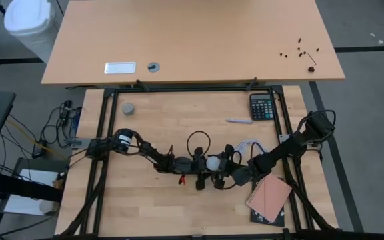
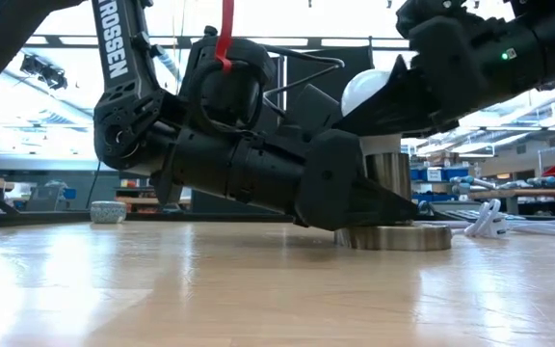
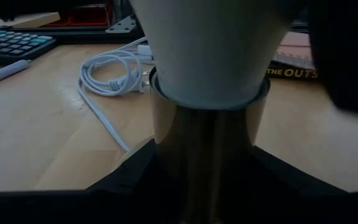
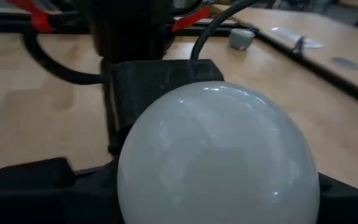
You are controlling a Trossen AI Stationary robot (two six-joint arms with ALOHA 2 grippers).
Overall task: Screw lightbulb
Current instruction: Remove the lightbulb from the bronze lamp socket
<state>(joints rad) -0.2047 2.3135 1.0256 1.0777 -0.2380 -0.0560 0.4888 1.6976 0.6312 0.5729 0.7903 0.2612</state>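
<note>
On the far left of the wooden table (image 1: 139,200), near its back edge, sits a small grey round cap (image 1: 129,108). The left arm reaches in low from the left side toward the table's middle. Its left gripper (image 2: 379,198) lies almost flat on the table, and its fingers stand on either side of the silvery metal socket (image 3: 207,134), gripping it just above the round disc base (image 2: 398,237).

In the middle, the lightbulb (image 1: 213,162) stands upright with its narrow end down in that socket; the low view shows its white dome above the metal cylinder. The right gripper (image 4: 219,193) comes in from the right, and its fingers sit at both sides of the white globe, holding it.

Right of the bulb, a coiled white cord (image 3: 114,71) lies on the table. Farther back and right lie a pale pen (image 1: 239,121) and a black calculator (image 1: 262,106). At the front right, a pink notebook (image 1: 269,197) rests on a dark book (image 1: 265,216).
</note>
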